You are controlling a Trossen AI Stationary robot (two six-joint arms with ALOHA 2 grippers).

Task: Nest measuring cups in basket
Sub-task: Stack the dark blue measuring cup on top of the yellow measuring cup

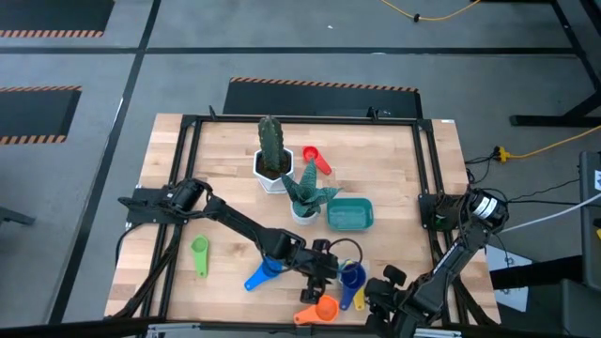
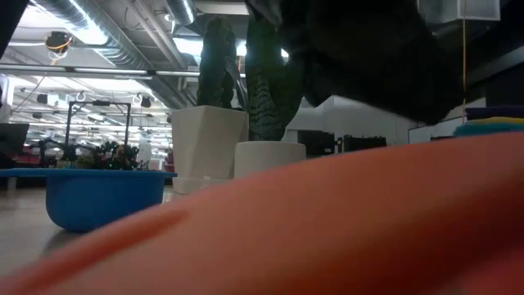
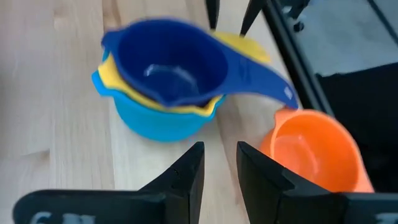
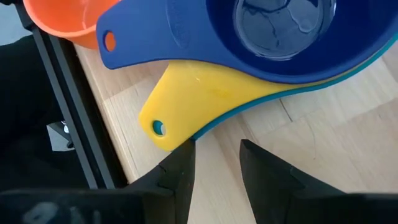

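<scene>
Near the table's front edge, three measuring cups sit nested: a dark blue one [image 3: 171,62] in a yellow one [image 3: 115,71] in a light blue one [image 3: 155,121]. An orange cup [image 3: 314,149] stands beside them. A green cup [image 1: 199,253], another light blue cup [image 1: 263,274] and a red cup [image 1: 315,158] lie apart. The teal basket [image 1: 349,214] sits mid-table. My left gripper [image 3: 221,165] is open, just short of the stack. My right gripper [image 4: 214,158] is open at the handles' free ends. My right gripper comes slanting down at the yellow cup's handle, and one fingertip [image 4: 181,155] stands at the edge of that handle's free end [image 4: 163,127]. Whether it touches, I cannot tell. Nothing lies between the two fingers.
Two white plant pots [image 1: 272,169] [image 1: 305,208] stand to the left of the basket, a cactus in one. A black metal frame [image 1: 427,169] runs round the table and passes close to the orange cup [image 1: 319,310]. Bare wood lies to the left of the green cup.
</scene>
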